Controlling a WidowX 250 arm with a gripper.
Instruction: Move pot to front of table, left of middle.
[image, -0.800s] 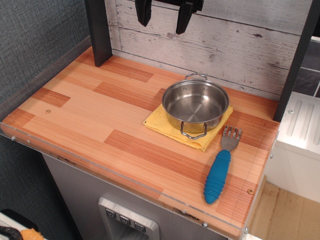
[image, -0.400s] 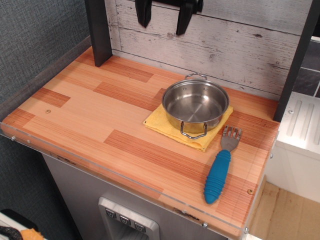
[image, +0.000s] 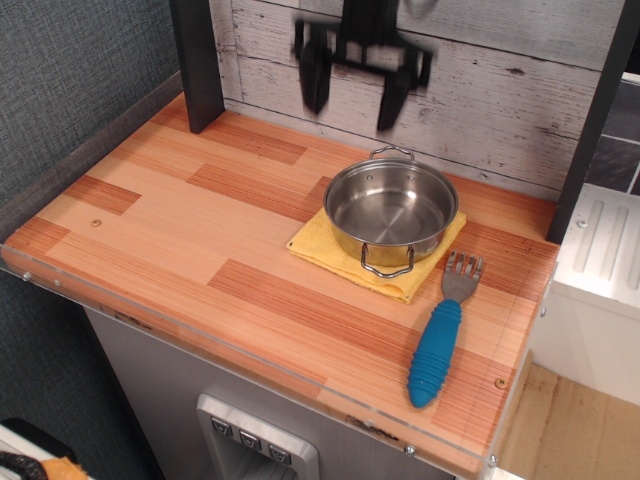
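The shiny steel pot (image: 390, 212) with two wire loop handles sits empty on a yellow cloth (image: 345, 250) at the back right of the wooden table (image: 170, 215). My black gripper (image: 355, 105) hangs open and empty in the air behind and above the pot, in front of the white plank wall. Its two fingers point down and are blurred by motion. It touches nothing.
A fork with a blue ribbed handle (image: 437, 345) lies to the right front of the pot. A dark post (image: 198, 65) stands at the back left and another (image: 590, 130) at the back right. A clear plastic strip (image: 250, 370) edges the front.
The gripper has come down and to the right, from the top edge of the view toward the space above the pot. The pot, cloth and fork have not moved.
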